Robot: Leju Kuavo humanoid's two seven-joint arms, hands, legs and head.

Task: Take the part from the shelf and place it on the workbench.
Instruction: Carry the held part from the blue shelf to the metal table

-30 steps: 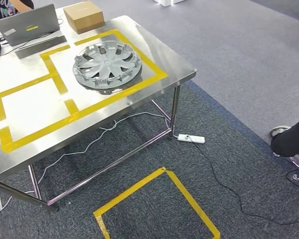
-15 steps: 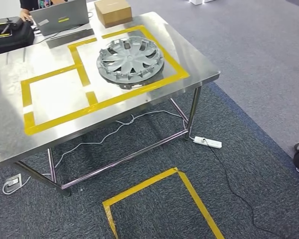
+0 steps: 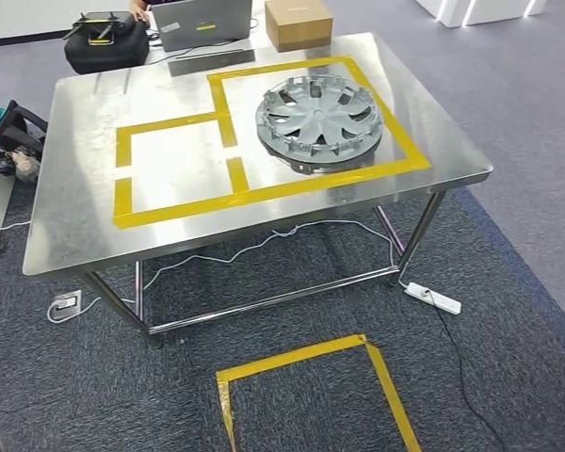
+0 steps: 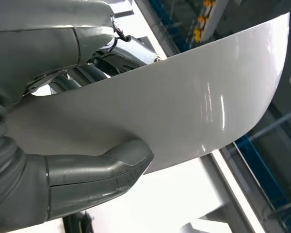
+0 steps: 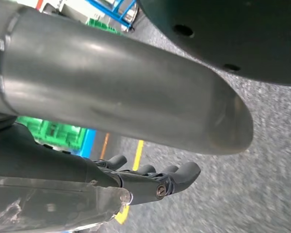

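Currently gripping a glossy white part (image 4: 180, 102) between left hand (image 4: 63, 141) thumb and fingers; right hand (image 5: 151, 179) empty, fingers extended; risk of slippage before workbench (image 3: 73, 226).

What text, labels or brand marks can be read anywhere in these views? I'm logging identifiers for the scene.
No text is readable.
Grey laptop at the steel table's far edge: white and yellow-green stickers on its lid, too small to read.
Brown cardboard box: no print visible.
Silver plastic wheel cover: no legible marking.
White curved panel gripped by the left hand: plain, glossy.
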